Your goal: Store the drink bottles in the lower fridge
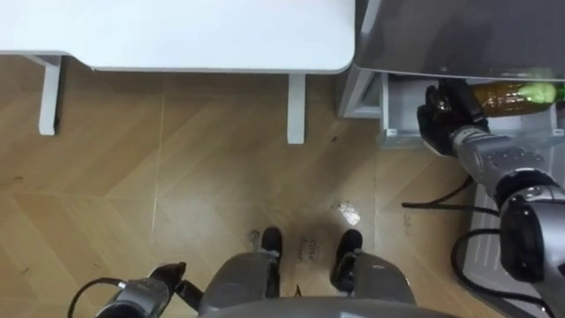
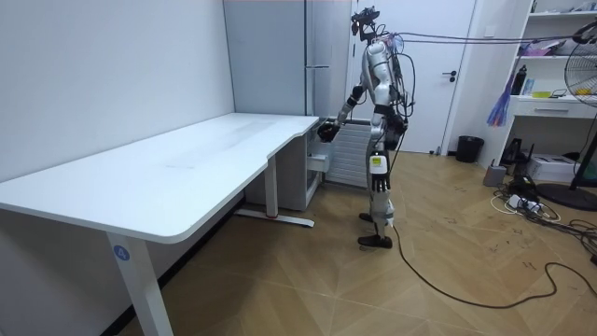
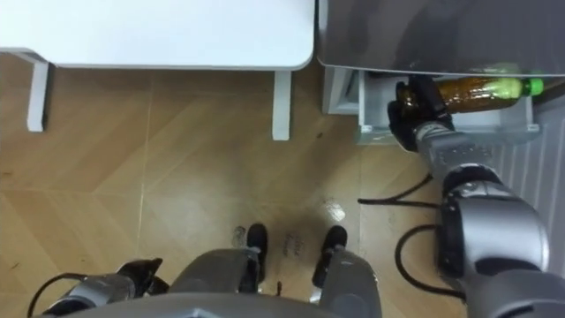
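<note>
A bottle (image 1: 514, 95) of amber drink with a green cap lies on its side in the open lower drawer (image 1: 389, 113) of the grey fridge (image 1: 459, 35). My right hand (image 1: 440, 117) reaches into that drawer, its dark fingers curled round the bottle's base end. The same bottle (image 3: 477, 90) and right hand (image 3: 413, 110) show in the right eye view. In the room view I stand upright at the fridge (image 2: 270, 56), my right hand (image 2: 326, 129) out over the pulled-out drawer (image 2: 317, 161). My left hand (image 1: 166, 278) hangs low beside my left leg, fingers relaxed, holding nothing.
A white desk (image 1: 177, 31) stands to my left, its leg (image 1: 296, 108) close to the drawer. A small white scrap (image 1: 350, 212) lies on the wood floor by my feet. Behind me in the room view are a bin (image 2: 469, 147), a fan (image 2: 586, 75) and shelves.
</note>
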